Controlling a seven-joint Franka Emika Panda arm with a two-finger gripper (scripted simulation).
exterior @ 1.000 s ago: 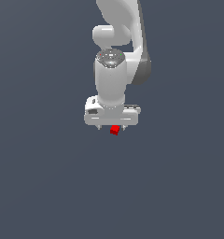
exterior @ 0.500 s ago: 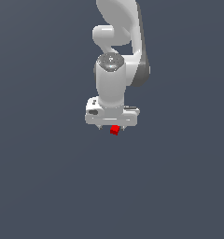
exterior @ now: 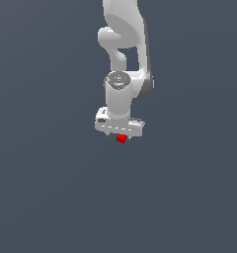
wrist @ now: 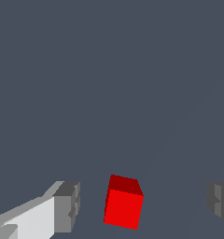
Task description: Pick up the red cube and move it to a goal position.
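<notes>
Red cube [wrist: 123, 208] sits between the two grey fingers [wrist: 67, 207], and the wrist view shows clear gaps on both sides of it, so the fingers are spread and touch nothing. In the exterior view the red cube [exterior: 121, 139] shows just under the white bar of the gripper [exterior: 120, 137], a little toward the exterior view's right of the bar's middle, with the arm [exterior: 124, 59] standing nearly upright above it. The surroundings are one flat, dark grey-blue field with no visible edge, corner or shadow line, so I cannot tell whether the cube rests on a worktop or how far it lies from any border. The cube appears slightly turned against the line of the fingers, one darker face showing above the bright one. The wide stance looks like a straddle chosen to bracket the cube before a squeeze; I judge the grasp as not yet made. No goal marker is visible in either view. Closing on a turned cube could nudge or twist it, so an even, centred closure seems wise.
</notes>
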